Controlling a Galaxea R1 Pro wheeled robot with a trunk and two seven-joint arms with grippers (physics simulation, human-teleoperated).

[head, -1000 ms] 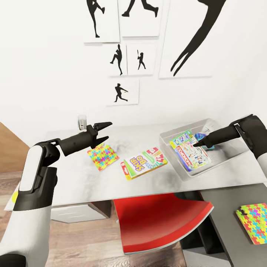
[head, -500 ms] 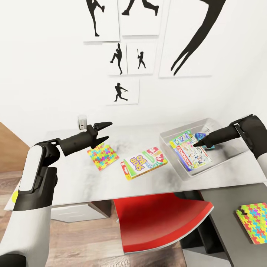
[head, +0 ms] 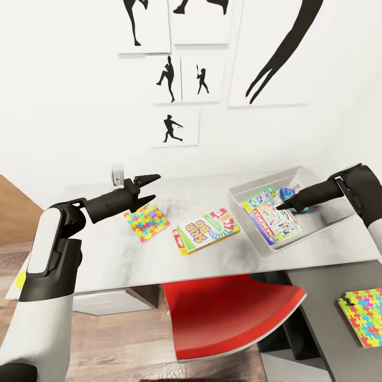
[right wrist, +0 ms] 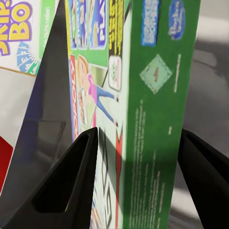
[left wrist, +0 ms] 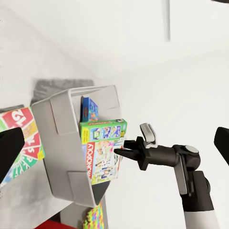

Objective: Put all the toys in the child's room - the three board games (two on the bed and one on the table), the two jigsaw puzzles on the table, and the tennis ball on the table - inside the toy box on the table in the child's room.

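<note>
1. Jigsaw puzzle (head: 140, 223) lies flat on the table (head: 106, 254), just under the left claw (head: 150, 189), whose fingers are parted and empty on a forward-stretched arm.
2. Skip-Bo box (head: 206, 232) lies mid-table.
3. Toy box (head: 240, 208) holds game boxes (head: 273, 220); the right claw (head: 284, 204) reaches over them, fingers closed, gripping the Monopoly box.
4. Second jigsaw puzzle (head: 365, 315) lies on a lower grey surface.

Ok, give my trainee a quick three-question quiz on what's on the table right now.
1. True or false: the Skip-Bo box lies inside the toy box.
2. How many game boxes lie in the toy box?
3. The left claw is open above: A) a jigsaw puzzle B) the tennis ball C) the red chair.
Key: 1 false; 2 two; 3 A.
</note>
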